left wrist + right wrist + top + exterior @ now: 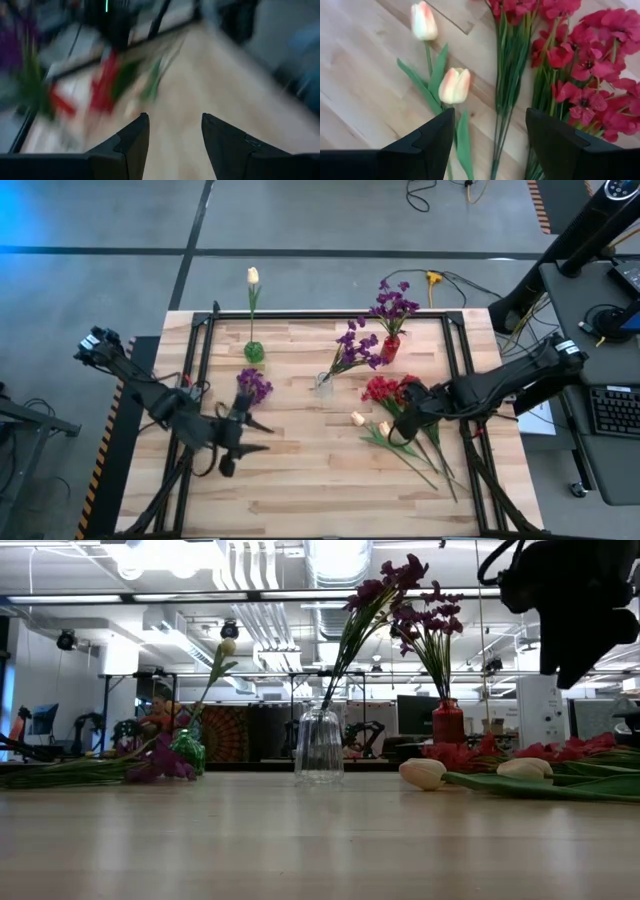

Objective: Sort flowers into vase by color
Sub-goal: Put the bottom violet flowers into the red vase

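Note:
Red flowers point(580, 65) and two cream tulips point(454, 86) lie flat on the table at its right. My right gripper point(490, 140) hangs open above their green stems point(405, 415) and touches nothing. One purple flower point(253, 386) lies on the table left of centre. My left gripper point(240, 446) is open just near of it, with nothing between its fingers point(132, 142). A green vase point(254, 352) holds a cream tulip. A clear vase point(323, 386) and a red vase point(390, 346) each hold purple flowers.
A black frame point(330, 317) runs round the wooden tabletop. The near half of the table point(320, 490) is bare wood except for flower stems and leaves at its right. Cables and a yellow plug point(433, 278) lie on the floor beyond the far edge, and a desk with a keyboard point(612, 410) stands at the right.

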`<state>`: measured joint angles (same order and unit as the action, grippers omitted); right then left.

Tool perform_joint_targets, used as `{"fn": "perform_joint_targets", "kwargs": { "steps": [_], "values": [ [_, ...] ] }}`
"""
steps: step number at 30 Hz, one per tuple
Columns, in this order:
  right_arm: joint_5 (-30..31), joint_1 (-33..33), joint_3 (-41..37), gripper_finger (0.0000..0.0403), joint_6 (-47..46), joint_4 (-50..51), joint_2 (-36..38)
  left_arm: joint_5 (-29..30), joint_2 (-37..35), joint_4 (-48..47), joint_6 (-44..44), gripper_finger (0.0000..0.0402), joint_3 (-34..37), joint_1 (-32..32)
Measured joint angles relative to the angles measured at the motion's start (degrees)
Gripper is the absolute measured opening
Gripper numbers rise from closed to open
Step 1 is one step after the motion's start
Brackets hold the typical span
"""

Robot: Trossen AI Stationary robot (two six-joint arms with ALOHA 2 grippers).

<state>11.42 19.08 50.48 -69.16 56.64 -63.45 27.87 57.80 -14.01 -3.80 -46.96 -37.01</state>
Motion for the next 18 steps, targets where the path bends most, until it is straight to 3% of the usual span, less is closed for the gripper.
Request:
{"fn": "perform_joint_targets", "kwargs": {
  "steps": [3,6,13,18],
  "values": [
    [-0.3,1.3,-0.2,0.0235,1.1,0.1,-1.2,-5.5,-0.9,10.2,-2.8,0.0164,1.7,0.0],
    [-0.3,3.7,-0.5,0.0235,0.7,0.0,-2.2,-6.5,-0.9,15.2,-3.8,0.0164,4.4,0.0],
    [1.6,7.5,-1.1,0.0235,-3.2,-0.1,-3.2,4.6,0.0,19.0,-1.4,0.0164,8.1,0.2],
    [8.4,7.8,-1.1,0.0235,-3.2,-0.1,-2.9,6.0,-0.1,19.0,-1.1,0.0164,9.2,0.2]
  ]
}}
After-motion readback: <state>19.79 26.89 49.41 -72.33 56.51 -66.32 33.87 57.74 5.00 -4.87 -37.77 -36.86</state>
